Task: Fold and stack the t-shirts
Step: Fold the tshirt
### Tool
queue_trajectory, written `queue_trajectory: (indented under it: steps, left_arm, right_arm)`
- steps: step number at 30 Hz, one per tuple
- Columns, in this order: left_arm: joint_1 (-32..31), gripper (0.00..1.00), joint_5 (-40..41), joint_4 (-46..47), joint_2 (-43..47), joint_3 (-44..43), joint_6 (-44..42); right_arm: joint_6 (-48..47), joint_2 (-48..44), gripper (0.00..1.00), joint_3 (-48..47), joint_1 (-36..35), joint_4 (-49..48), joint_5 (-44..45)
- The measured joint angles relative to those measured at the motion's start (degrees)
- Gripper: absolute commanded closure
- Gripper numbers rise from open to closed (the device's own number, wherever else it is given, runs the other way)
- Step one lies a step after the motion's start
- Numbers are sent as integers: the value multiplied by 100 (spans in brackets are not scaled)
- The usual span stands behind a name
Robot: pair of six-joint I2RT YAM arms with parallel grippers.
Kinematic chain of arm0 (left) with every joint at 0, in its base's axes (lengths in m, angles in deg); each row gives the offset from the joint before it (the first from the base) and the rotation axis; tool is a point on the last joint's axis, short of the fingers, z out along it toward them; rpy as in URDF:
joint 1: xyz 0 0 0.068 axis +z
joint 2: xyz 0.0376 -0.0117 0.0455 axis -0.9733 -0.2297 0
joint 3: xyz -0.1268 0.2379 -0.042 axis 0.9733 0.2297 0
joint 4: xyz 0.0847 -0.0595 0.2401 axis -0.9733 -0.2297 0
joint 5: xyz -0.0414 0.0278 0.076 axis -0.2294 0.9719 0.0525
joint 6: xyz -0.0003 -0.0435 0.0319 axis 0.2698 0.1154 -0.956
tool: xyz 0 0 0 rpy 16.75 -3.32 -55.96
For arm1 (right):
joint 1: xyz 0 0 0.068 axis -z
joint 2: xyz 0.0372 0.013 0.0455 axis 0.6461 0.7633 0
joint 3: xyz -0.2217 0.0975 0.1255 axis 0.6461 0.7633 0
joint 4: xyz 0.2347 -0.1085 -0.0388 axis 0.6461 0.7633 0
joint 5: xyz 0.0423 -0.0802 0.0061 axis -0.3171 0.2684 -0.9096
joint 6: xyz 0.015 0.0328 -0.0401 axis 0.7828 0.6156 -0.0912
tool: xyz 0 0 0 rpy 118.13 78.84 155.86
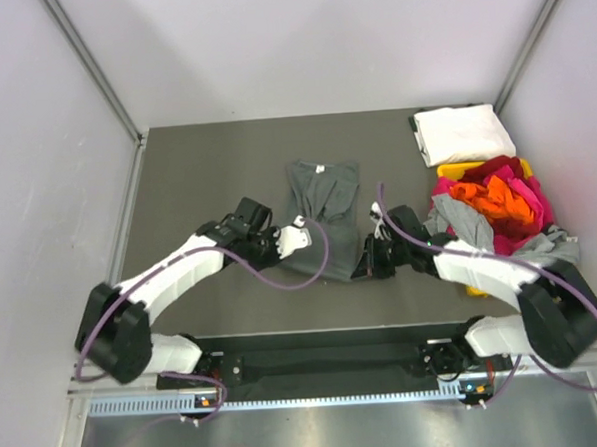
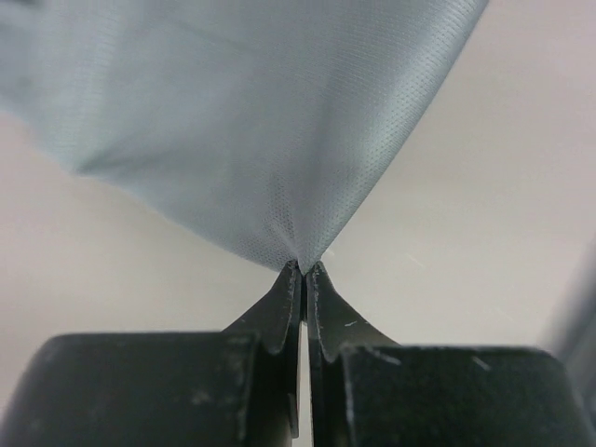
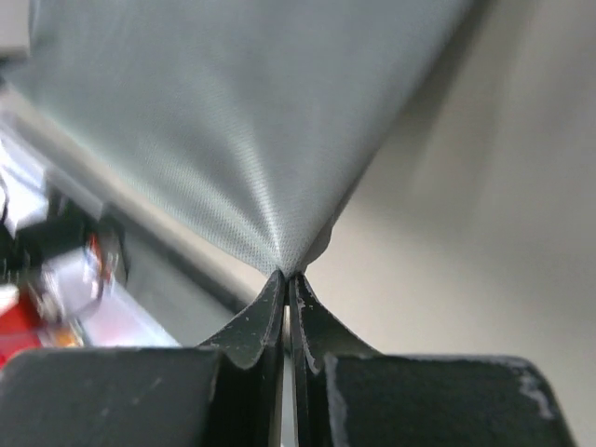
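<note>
Overhead: dark grey t-shirt [image 1: 323, 207] lies in the middle of the table [image 1: 207, 188], long axis running away from the arms, collar far, hem near. Left gripper [image 1: 299, 235] sits at the near-left hem corner, right gripper [image 1: 367, 260] at the near-right, so the shirt stretches away from both. Folded white t-shirt [image 1: 459, 133] far right, coloured pile [image 1: 492, 198] nearer.
Left wrist: jaws pressed together, pinching a peak of grey cloth.
Right wrist: same, jaws closed on a cloth corner.
Likely next: carry hem toward collar.
</note>
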Motion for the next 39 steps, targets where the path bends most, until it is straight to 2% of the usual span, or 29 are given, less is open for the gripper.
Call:
queue_trajectory:
  steps: [3,7,11,13,17,21,26,32,39]
  left_arm:
    - [-42,100,-221,-852,723,-17,116]
    - [-61,100,-535,-1814,1261,-85,304]
    - [-70,100,-525,-2070,1340,-234,494]
    - [-57,100,-387,-1993,1198,-400,551]
    - [234,100,-234,-1801,424,-1163,614]
    - [785,100,-153,-1478,-855,-2369,678]
    - [1019,100,-17,-1196,-2337,-3766,693]
    - [1058,100,256,-1038,-3956,-5348,739]
    - [1099,100,402,-916,-4883,-6026,824]
  right_arm:
    - [190,-1025,100,278,-501,472,-50]
    - [549,-2116,100,444,-909,960,-136]
    - [625,-2481,100,389,-874,1244,-138]
    - [459,-2238,100,240,-697,1316,-197]
    - [-114,-1119,100,-361,96,1390,-426]
    - [-684,20,100,-1180,940,1316,-719]
    - [-1191,1541,100,-2371,1648,1134,-1054]
    - [-1401,2835,100,-3348,2006,1115,-1163]
    - [-1432,3440,100,-3956,2179,1091,-1115]
